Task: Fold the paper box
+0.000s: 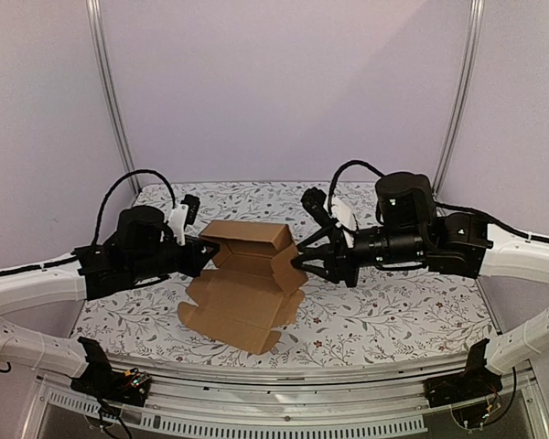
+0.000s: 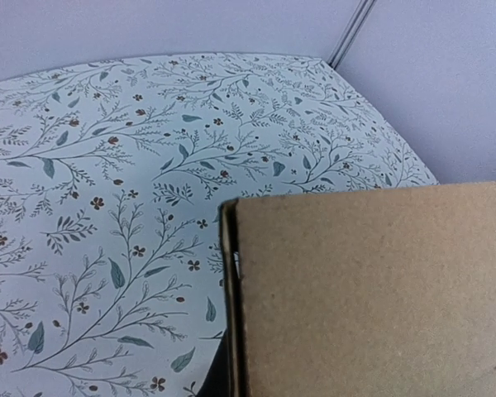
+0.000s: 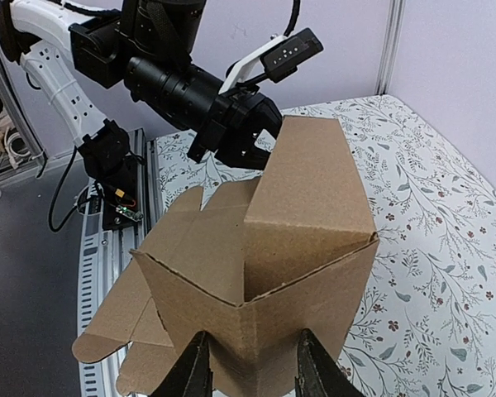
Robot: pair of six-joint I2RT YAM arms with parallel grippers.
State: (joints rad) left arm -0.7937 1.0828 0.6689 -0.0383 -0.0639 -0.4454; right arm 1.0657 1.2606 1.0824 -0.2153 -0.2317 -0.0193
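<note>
Top external view: box (image 1: 247, 285) is held up over mid table (image 1: 393, 320), half folded, w/ front flaps unfolded. Handling, judging by looks: light, thin cardboard, stiff across panels but bending easily at creases, and crushing if squeezed hard. Best taking it by a flap edge or a wall near a crease, not mid-panel. L gripper (image 1: 204, 249) is sitting at box's left end w/ fingers closed, prob. pinching the raised flap (image 3: 310, 190) by its edge. Its own cam is showing mostly table top, some cardboard, no fingers. R gripper (image 3: 252, 368) is working at box's right end, fingers (image 3: 197, 372) narrow, straddling the near corner, one each side, touching it but not gripping yet.
</note>
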